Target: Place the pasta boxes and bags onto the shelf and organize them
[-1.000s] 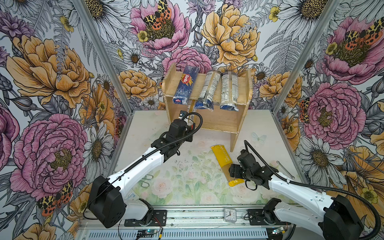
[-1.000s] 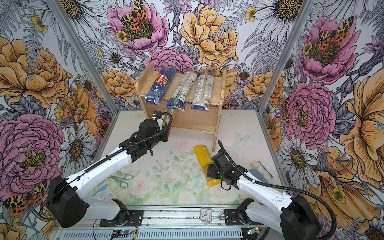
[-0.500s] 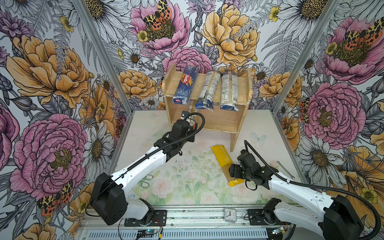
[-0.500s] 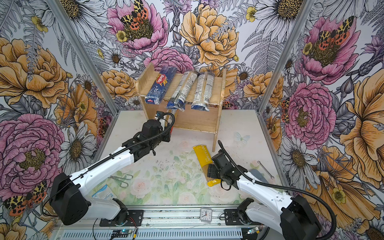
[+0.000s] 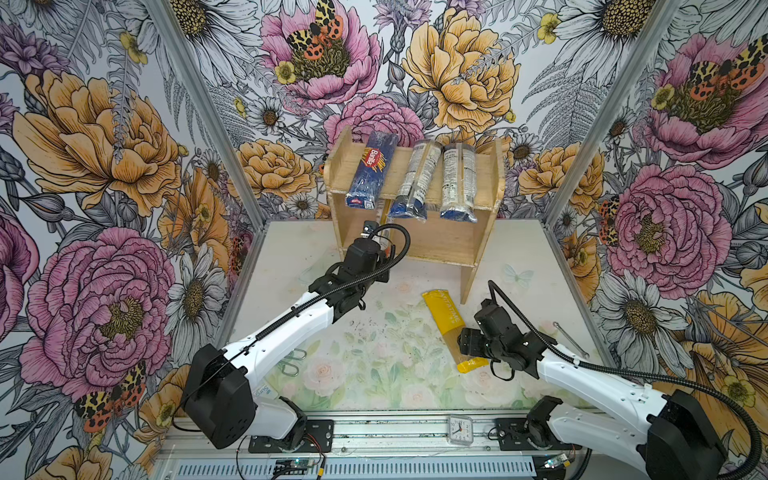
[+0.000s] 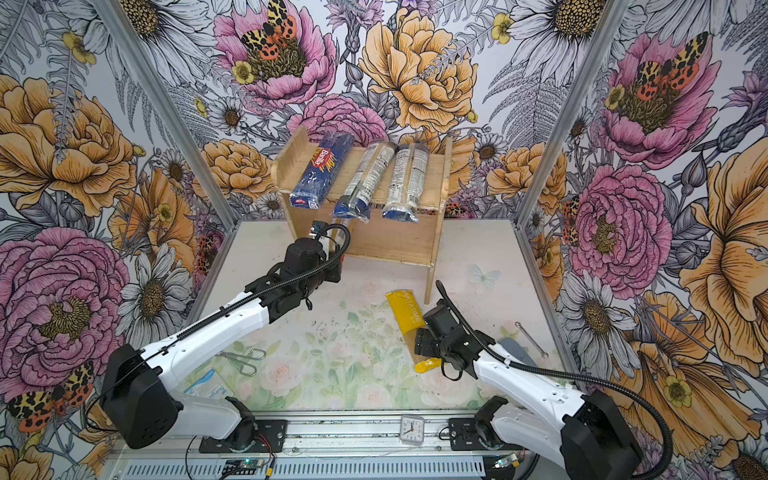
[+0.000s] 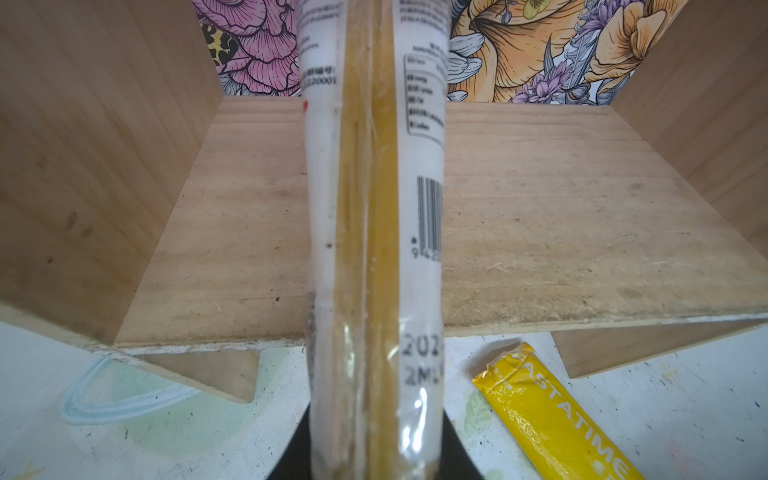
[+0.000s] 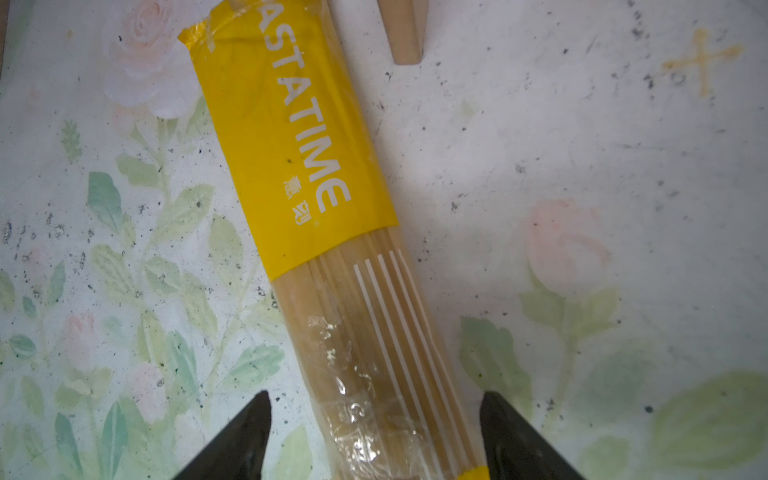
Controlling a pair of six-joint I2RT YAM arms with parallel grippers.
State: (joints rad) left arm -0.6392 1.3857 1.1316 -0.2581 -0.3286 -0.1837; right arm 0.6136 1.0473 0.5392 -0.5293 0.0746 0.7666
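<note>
My left gripper clamps a clear spaghetti pack pointing lengthwise into the lower shelf; right gripper gapes astride the yellow pack.

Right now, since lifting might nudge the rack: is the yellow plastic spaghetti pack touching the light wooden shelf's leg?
Apart. The right wrist view shows bare table between the yellow plastic spaghetti pack and the light wooden shelf's leg.

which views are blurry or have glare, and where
Left wrist view: the clear spaghetti pack fills the middle, soft and out of focus close to the lens, with a small glint low on its film; the shelf board behind is sharper. Right wrist view: the yellow pack is fairly sharp, with glints on its clear part. Both top views: evenly lit, sharp.
</note>
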